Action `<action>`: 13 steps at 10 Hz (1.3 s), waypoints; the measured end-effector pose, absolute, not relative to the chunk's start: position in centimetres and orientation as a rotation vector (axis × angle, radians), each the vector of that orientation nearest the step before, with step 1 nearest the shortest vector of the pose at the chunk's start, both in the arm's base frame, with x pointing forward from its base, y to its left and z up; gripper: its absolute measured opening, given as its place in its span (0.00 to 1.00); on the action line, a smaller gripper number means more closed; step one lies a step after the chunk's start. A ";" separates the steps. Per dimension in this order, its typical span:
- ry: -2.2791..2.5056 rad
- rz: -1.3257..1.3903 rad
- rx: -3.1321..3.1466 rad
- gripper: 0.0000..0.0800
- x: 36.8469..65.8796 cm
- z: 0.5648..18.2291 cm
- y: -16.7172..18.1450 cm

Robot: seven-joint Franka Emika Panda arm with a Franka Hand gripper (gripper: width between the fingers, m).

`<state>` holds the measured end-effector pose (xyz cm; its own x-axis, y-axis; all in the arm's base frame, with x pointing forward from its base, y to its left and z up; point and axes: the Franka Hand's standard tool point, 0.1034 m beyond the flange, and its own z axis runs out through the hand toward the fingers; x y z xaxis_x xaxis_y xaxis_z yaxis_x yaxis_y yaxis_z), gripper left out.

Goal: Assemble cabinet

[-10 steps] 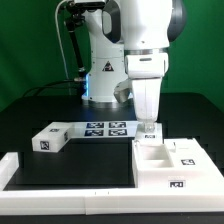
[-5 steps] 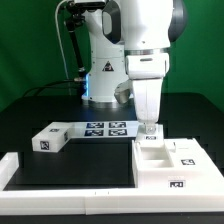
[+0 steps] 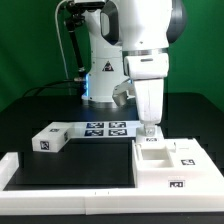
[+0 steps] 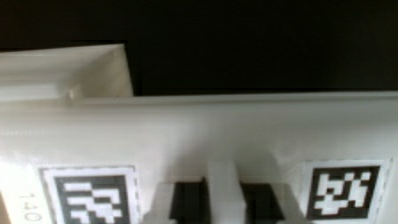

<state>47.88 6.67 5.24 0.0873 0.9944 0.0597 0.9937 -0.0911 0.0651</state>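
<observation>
The cabinet (image 3: pixel 172 166) is a white open box with tags, on the black table at the exterior view's right. My gripper (image 3: pixel 149 131) points straight down at a separate white part behind the box. In the wrist view my gripper (image 4: pixel 217 200) has its two dark fingers (image 4: pixel 178 202) tight against either side of a thin white ridge (image 4: pixel 217 170) of that part. A tag lies on each side of them, one of which is (image 4: pixel 89 198). A loose white cabinet block (image 3: pixel 52 138) with a tag lies at the exterior view's left, far from the gripper.
The marker board (image 3: pixel 105 128) lies flat behind the middle of the table, between the block and the cabinet. A low white rail (image 3: pixel 60 183) edges the front and left of the black table. The robot's base (image 3: pixel 100 70) stands behind.
Almost nothing. A small tag on the separate white part I hold just under the gripper shows a little more now; the block and cabinet have not shifted.
</observation>
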 end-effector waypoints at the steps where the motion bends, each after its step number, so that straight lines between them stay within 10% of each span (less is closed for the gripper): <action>1: 2.113 0.138 2.311 0.09 47.9 5.2 6.7; 13: 2.124 0.109 2.310 0.09 55.3 5.6 6.1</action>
